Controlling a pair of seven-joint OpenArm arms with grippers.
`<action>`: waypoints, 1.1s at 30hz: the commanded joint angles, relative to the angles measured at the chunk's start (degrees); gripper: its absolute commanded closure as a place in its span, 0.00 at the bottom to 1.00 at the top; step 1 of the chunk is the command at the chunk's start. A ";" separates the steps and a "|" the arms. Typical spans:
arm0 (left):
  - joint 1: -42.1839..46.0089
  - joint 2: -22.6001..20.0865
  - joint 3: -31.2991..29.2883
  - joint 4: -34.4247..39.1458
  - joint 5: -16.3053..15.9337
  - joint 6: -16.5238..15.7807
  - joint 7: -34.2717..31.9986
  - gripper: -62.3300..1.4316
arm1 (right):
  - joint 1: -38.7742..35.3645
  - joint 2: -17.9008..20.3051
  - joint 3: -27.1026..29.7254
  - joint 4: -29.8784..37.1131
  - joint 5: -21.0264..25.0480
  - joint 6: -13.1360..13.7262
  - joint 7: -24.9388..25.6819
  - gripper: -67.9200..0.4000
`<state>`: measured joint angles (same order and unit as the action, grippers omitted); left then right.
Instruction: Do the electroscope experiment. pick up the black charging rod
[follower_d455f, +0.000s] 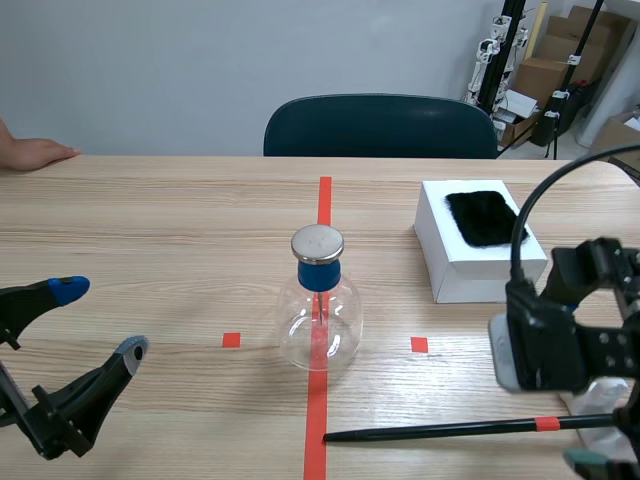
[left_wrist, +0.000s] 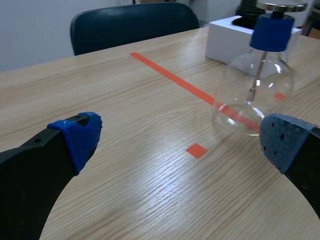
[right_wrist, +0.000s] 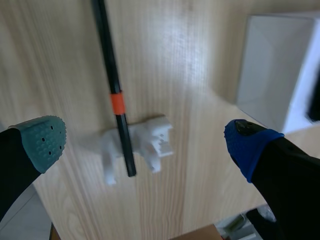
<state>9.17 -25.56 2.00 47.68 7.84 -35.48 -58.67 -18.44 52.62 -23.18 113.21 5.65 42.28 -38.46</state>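
The black charging rod (follower_d455f: 450, 429) with an orange band lies along the table's near edge, its far end resting on a small white stand (right_wrist: 145, 145). In the right wrist view the rod (right_wrist: 112, 85) runs ahead of and below my right gripper (right_wrist: 145, 142), which hovers open above the stand with nothing between its fingers. The glass flask electroscope (follower_d455f: 319, 305) with a blue collar and metal cap stands on the red centre line. My left gripper (follower_d455f: 100, 320) is open low at the left; the flask (left_wrist: 255, 90) is ahead of it, beside one finger.
A white box (follower_d455f: 475, 245) topped with black fur sits at the right, behind the right arm. A dark chair (follower_d455f: 380, 125) stands beyond the far edge. A person's hand (follower_d455f: 35, 152) rests at the far left corner.
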 joint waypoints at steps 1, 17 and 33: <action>-0.48 0.11 1.18 0.96 0.11 -0.13 -1.14 0.00 | 1.79 2.49 -0.81 -1.22 0.74 0.44 -0.11 0.00; -2.36 0.11 3.30 0.96 9.81 0.00 -4.13 0.00 | 13.09 4.50 -8.90 -13.42 1.95 0.44 9.27 0.00; -2.54 -0.98 3.30 0.98 9.86 -0.26 -6.27 0.00 | 22.95 3.85 -20.72 -20.83 2.10 0.44 11.02 0.04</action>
<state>6.98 -26.50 5.61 47.66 18.41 -35.73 -63.90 3.51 55.88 -44.10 92.14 7.75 42.24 -27.55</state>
